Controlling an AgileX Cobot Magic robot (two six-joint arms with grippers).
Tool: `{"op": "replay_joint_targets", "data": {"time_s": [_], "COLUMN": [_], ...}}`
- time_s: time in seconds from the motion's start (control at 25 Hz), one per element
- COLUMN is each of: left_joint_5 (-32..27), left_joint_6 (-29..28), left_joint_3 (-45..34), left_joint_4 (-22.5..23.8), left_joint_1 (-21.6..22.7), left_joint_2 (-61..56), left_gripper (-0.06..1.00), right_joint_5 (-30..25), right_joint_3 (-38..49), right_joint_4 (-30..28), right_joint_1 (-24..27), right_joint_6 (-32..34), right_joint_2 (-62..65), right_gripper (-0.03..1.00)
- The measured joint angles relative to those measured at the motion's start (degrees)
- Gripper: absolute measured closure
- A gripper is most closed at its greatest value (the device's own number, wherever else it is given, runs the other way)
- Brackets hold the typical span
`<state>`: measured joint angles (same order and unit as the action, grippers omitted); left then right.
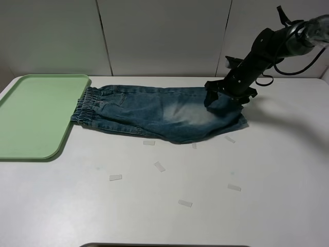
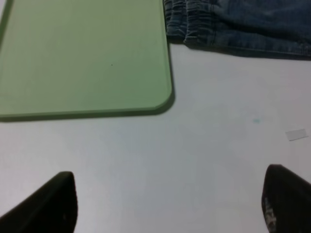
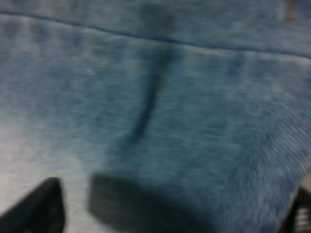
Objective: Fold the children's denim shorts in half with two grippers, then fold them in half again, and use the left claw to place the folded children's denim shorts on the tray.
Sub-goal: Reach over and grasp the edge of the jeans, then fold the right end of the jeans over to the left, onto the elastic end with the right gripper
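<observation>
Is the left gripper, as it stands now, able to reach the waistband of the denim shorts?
Probably yes. Between the open left gripper and the waistband lies only bare table; the tray lies just beside that path, not across it. The arm's real reach is not shown.

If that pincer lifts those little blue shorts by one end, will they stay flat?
Probably not: the small faded blue denim shorts lie creased and rumpled at the right pincer, so they would likely droop. The gathered elastic waistband looks thicker and may hang heavier. Pushed on the smooth white table, they would likely bunch up, not roll.
</observation>
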<state>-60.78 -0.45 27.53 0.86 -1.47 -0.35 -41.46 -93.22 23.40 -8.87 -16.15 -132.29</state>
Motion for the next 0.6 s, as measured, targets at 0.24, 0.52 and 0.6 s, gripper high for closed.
{"op": "replay_joint_targets", "data": {"time_s": [0.24,0.52,0.6], "left_joint_5": [0.00,0.00,0.00], "left_joint_6": [0.00,0.00,0.00], "left_joint_3": [0.00,0.00,0.00], "left_joint_4": [0.00,0.00,0.00], "left_joint_1": [0.00,0.00,0.00], "left_joint_2": [0.00,0.00,0.00], "left_gripper": [0.18,0.18,0.18], "right_joint_5": [-0.01,-1.54,-2.37], "right_joint_3": [-0.02,-0.02,-0.02], "right_joint_4": [-3.55,-17.65,-24.37], "right_joint_1": [-1.26,-2.07,-2.21], "right_joint_6": [0.22,6.78,9.44], "right_joint_2": [-0.19,0.94,2.14], "right_gripper": [0.94,0.98,0.98]}}
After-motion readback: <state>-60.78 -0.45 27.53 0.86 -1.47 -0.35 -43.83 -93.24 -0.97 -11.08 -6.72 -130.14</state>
